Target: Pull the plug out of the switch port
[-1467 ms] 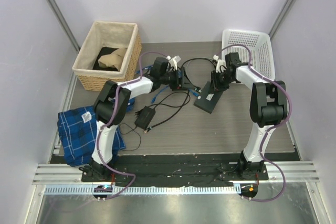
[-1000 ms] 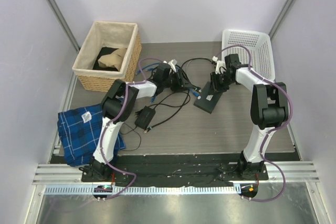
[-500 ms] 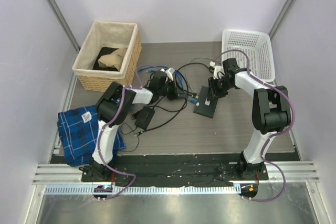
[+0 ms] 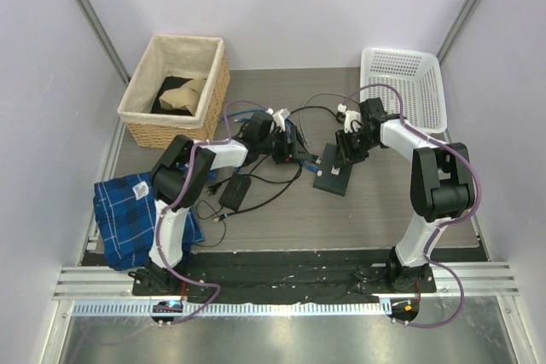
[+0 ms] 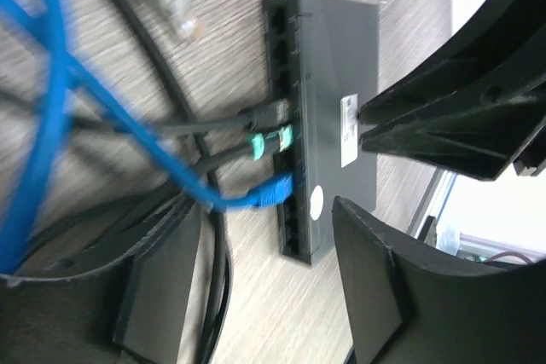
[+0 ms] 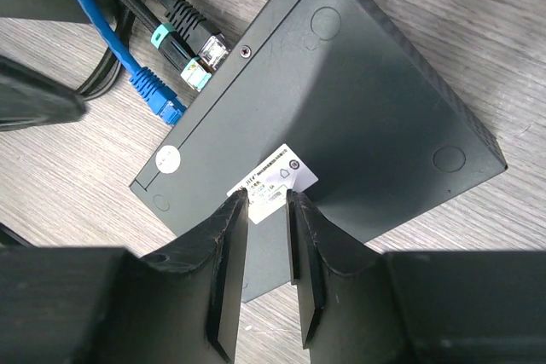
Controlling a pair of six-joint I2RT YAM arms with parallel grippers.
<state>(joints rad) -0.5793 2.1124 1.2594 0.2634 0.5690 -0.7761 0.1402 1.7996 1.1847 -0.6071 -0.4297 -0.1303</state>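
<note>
The switch port (image 4: 333, 178) is lying flat mid-way across the table (image 4: 367, 210), with three plugs (image 5: 271, 138) sitting in its left-side sockets. The right gripper (image 6: 264, 202) is poised at its label, jaws barely apart and pinching nothing. The left gripper (image 5: 260, 219) is straddling the cables (image 5: 51, 108), jaws spread wide.

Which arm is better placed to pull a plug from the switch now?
Left. The left gripper is open and faces the socket row of the switch port, where the blue plug sits. The right gripper hovers over the label on top, away from the sockets.
</note>
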